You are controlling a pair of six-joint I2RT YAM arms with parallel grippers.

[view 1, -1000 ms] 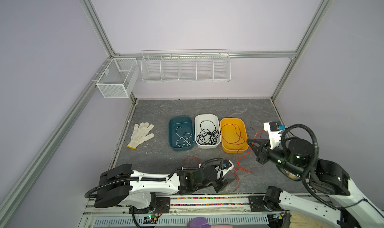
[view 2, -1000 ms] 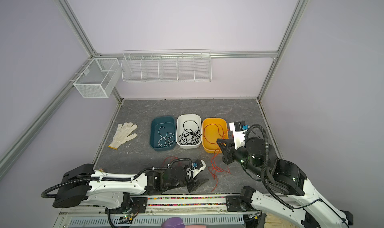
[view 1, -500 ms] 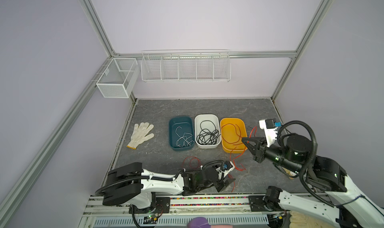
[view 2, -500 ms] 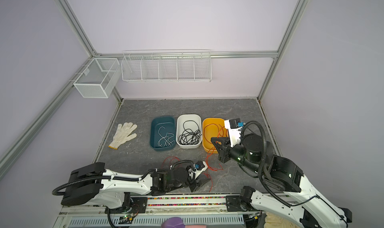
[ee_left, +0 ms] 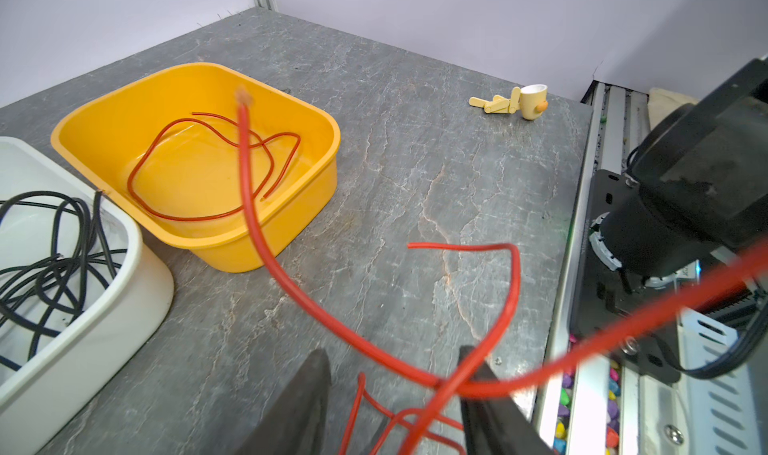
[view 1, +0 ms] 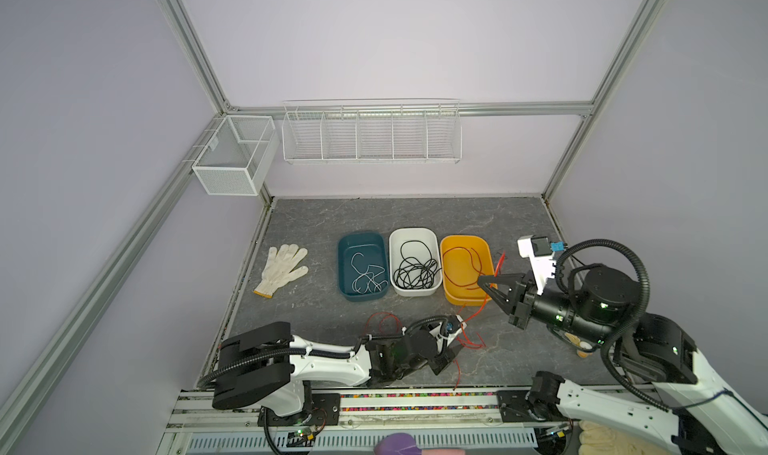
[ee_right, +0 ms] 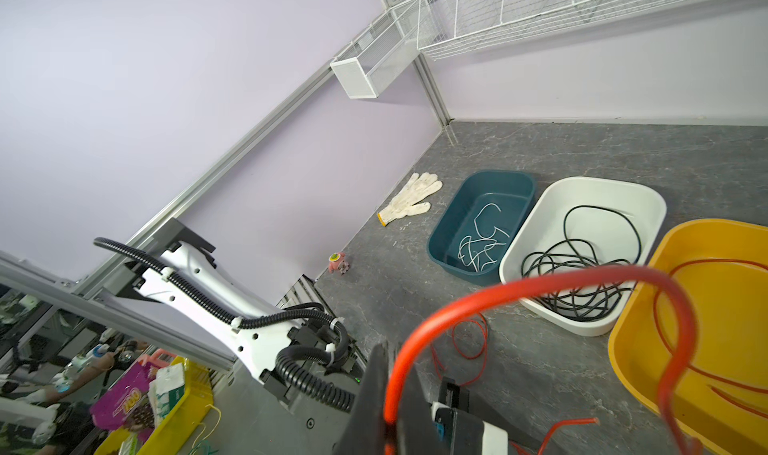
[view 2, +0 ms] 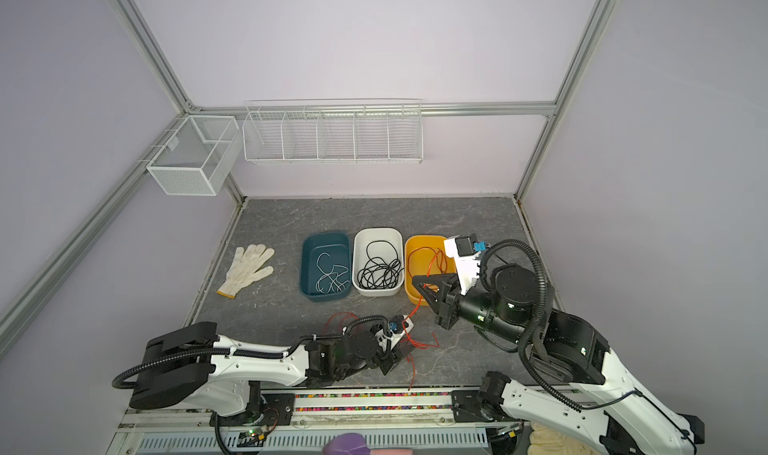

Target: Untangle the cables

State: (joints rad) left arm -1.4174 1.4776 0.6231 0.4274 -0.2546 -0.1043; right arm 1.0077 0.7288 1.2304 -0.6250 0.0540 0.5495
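One red cable (ee_right: 519, 282) is pinched in your right fingers (ee_right: 368, 399), arcing toward the yellow bin (ee_right: 715, 299) just beside them. Your left fingers (ee_left: 303, 399) stand apart around the remaining red tangle (ee_left: 445, 384) on the counter (ee_left: 415, 141). Beyond, white cables (ee_right: 478, 251) and black cables (ee_right: 573, 262) lie sorted.

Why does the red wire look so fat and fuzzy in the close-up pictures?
In the left wrist view the raised red cable is smeared, its tip just a blur, while the yellow bin behind it stays crisp; in the right wrist view a red cable loop arcs close to the lens, so it looks thick and soft-edged; in both top views it is far off, thin and sharp.
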